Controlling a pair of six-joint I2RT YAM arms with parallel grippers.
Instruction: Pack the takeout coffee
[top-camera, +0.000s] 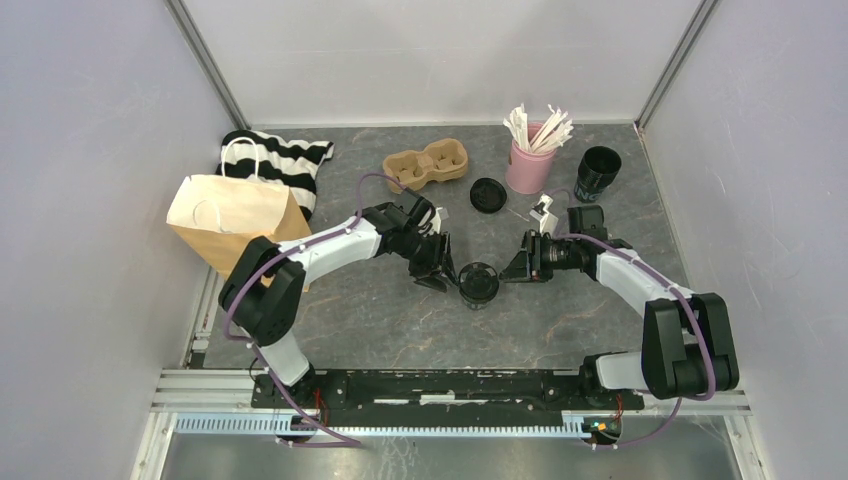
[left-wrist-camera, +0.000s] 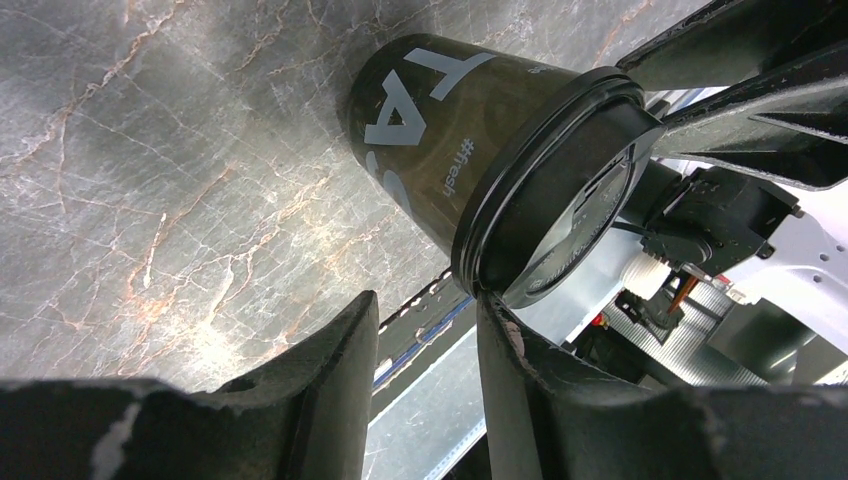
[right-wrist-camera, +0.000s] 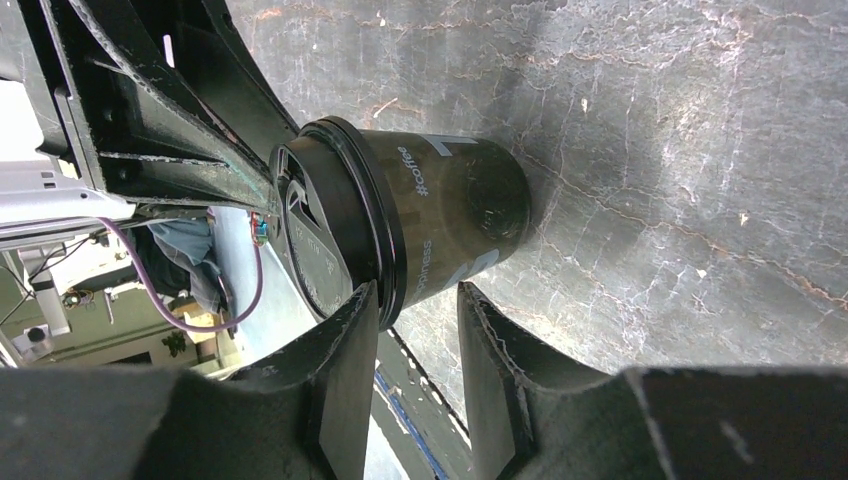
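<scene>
Lidded cup (top-camera: 478, 282) between left gripper (left-wrist-camera: 425, 300) and right gripper (right-wrist-camera: 418, 290), jaws narrowly apart, grip unclear

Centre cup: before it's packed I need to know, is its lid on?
On. Both wrist views show the black lid seated over the rim of the cup.

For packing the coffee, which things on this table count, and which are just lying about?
Job: lidded cup, open cup, loose lid; likely also carrier tray, paper bag.
Lying about: pink cup of sticks, striped cloth.
</scene>
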